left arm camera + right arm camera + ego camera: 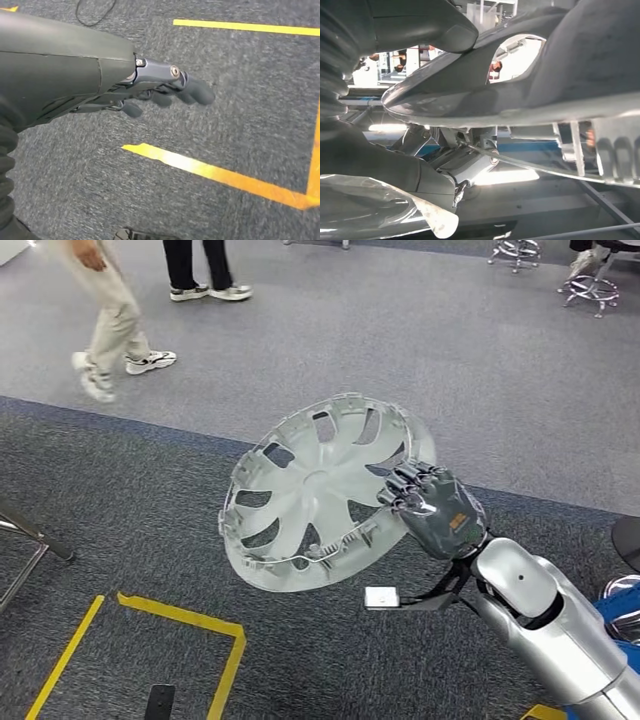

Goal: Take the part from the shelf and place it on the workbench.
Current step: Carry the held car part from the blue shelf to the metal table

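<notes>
The part is a pale wheel cover [321, 490] with spoke-shaped openings. My right hand [434, 508] grips its rim on the right side and holds it tilted in the air above the carpet. In the right wrist view the wheel cover [531, 90] passes close in front of the camera, with my right hand's fingers [444, 177] curled against it. My left hand [166, 90] hangs over the dark carpet with its fingers loosely curled, holding nothing.
Yellow tape lines [181, 625] mark a box on the dark carpet below the part. Two people [113, 310] walk on the lighter grey floor at the back left. A metal frame leg [34, 535] sticks in at the left edge. Chair bases [592, 285] stand at the far right.
</notes>
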